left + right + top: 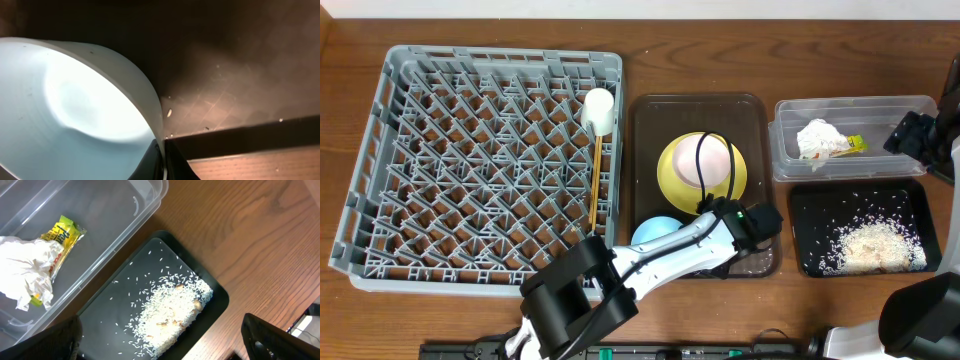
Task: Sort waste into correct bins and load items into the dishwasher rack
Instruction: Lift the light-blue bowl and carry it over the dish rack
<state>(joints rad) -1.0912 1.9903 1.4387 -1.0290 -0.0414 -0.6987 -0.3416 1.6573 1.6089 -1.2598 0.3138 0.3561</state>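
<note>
My left claw (162, 161): held the blue bowl (75, 100) by its rim; brown tray (240, 95) lay beneath.
My right claw (162, 347): stood wide; rice (170, 310) in black tray (114, 316) lay below.

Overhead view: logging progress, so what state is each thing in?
dishwasher rack: holds white cup, chopsticks
white bowl: on yellow plate
light blue bowl: rim pinched by left fingers
clear tub: holds napkin, packet
black tray: holds rice
right fingers: open, empty
</note>
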